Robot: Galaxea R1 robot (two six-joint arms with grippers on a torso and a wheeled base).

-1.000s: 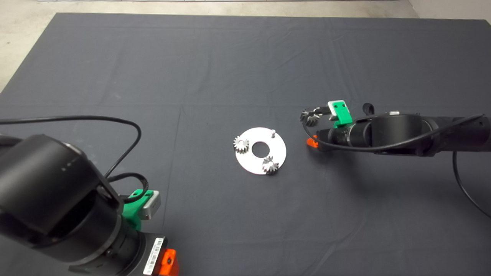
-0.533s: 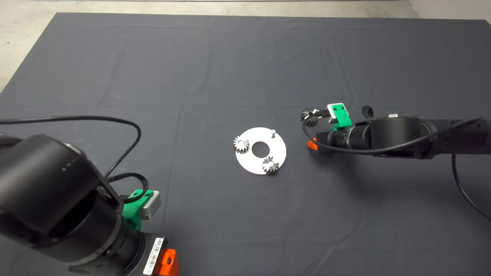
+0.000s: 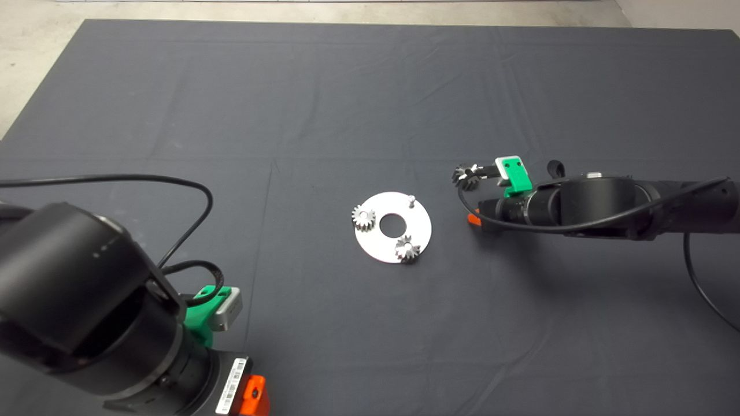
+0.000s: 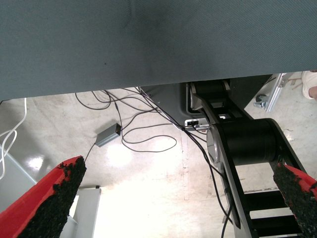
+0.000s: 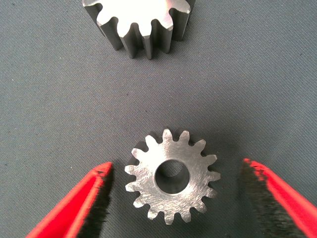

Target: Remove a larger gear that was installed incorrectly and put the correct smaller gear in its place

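Robot lab or workshop, dark mat (image 3: 173,86) on table, bare concrete floor (image 4: 148,193) strewn with cables (image 4: 143,139)

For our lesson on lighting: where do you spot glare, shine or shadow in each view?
Head view: the round plate shines near-white on the dark mat; the right arm throws a shadow. Left wrist view: glare whitens a patch of floor. Right wrist view: even light, faint sheen on the smaller gear inside the open right claw.
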